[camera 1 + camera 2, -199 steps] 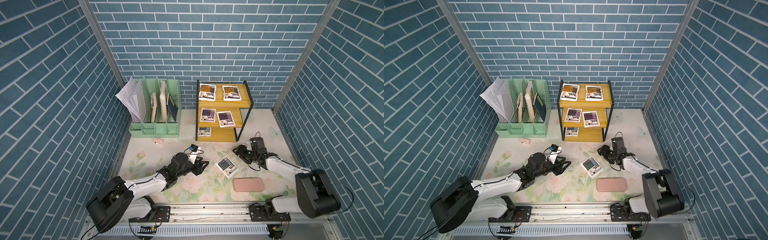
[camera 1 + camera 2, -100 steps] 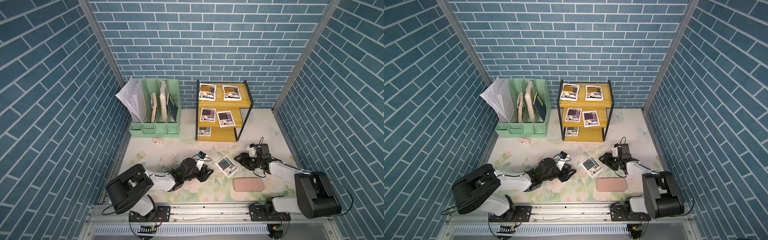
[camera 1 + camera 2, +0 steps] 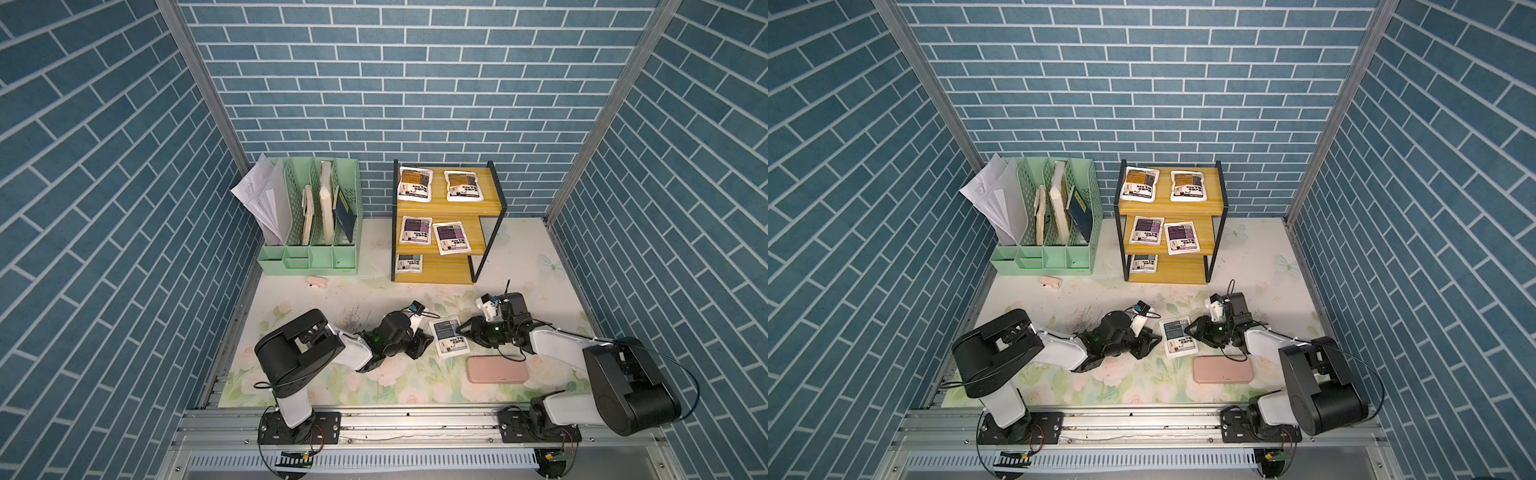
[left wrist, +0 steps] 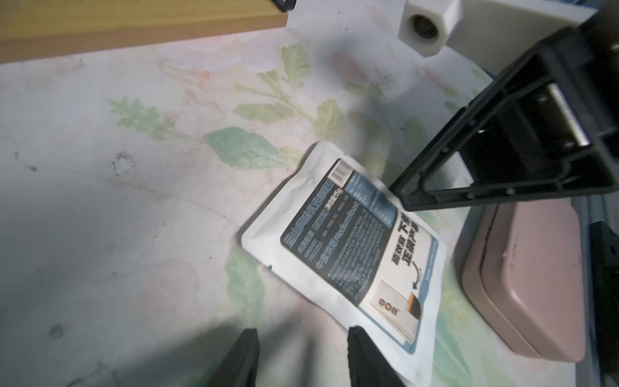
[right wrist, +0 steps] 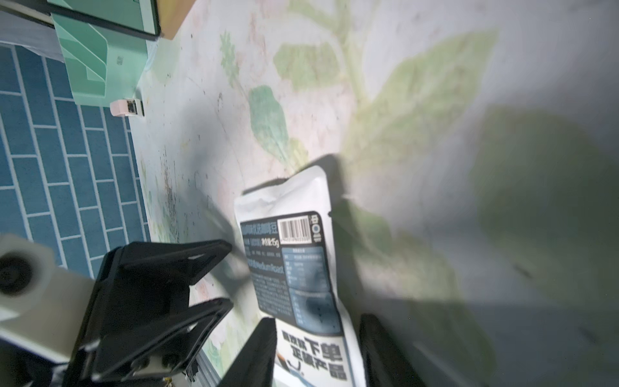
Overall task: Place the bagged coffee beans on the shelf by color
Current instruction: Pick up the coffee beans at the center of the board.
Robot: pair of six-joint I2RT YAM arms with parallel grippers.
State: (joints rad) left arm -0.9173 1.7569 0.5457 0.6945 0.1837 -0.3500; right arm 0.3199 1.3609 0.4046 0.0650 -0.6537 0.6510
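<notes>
While five pouches (image 3: 414,188) sit colour-sorted on the shelf (image 3: 451,272), the grey-blue pouch (image 3: 449,338) lies flat on the counter (image 3: 365,299) between both arms. On the left end effector (image 4: 303,335) the fingers stand moderately apart and empty, one tip at the pouch's edge. On the right end effector (image 5: 318,335) the fingers straddle the pouch's end; they do not grip it yet. The pink case (image 3: 496,369) lies just beside.

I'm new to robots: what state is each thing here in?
Orange-brown bags: flat on the shelf, top tier.
Purple bags: flat, middle tier.
Shelved grey-blue bag: flat, bottom tier.
Loose grey-blue bag: lying on the table.
Left end effector: open, empty.
Right end effector: open, straddling that bag.
Pink case: closed, on the table.
</notes>
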